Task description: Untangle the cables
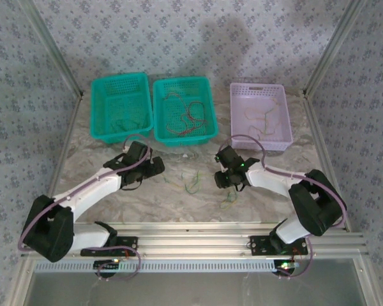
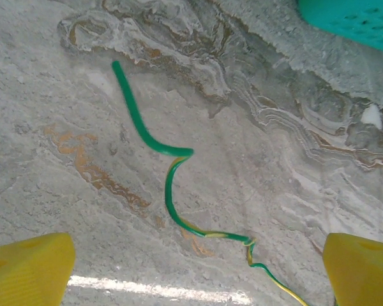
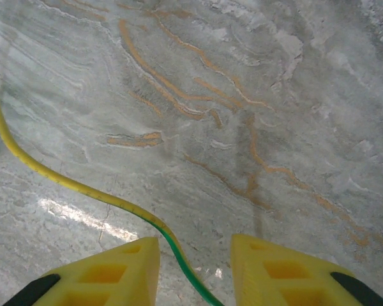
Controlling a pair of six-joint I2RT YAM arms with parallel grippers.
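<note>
Your right gripper [image 3: 195, 255] stands half narrowed low over the table [image 3: 287, 83], and a thin green and yellow cable [image 3: 83, 189] runs exactly between its two fingers [image 3: 115, 271]. There is a gap on both sides of the wire, so I judge it is not pinched yet and nothing is held. Your left gripper [image 2: 196, 264] is fully released, with the fingers far apart, and hangs over another green strand [image 2: 137, 118] that lies in curves on the bare table. From above, these loose pieces [image 1: 191, 182] lie between the two arms, near the front of the baskets. A red cable [image 1: 191, 115] is in the middle teal basket [image 1: 182, 80] and a cream cable [image 1: 258, 121] is in the lilac basket [image 1: 258, 86]. The far-left teal basket [image 1: 96, 102] seems to hold a green one, but the picture is too small to be sure. So the sorting looks mostly done, and the step in hand is the grasp on the remaining strands. For the next move you need to close the right fingers firmly on the wire, then lift slowly and pull away from the left side. Watch whether the two strands are twisted together; I cannot tell this from here.
</note>
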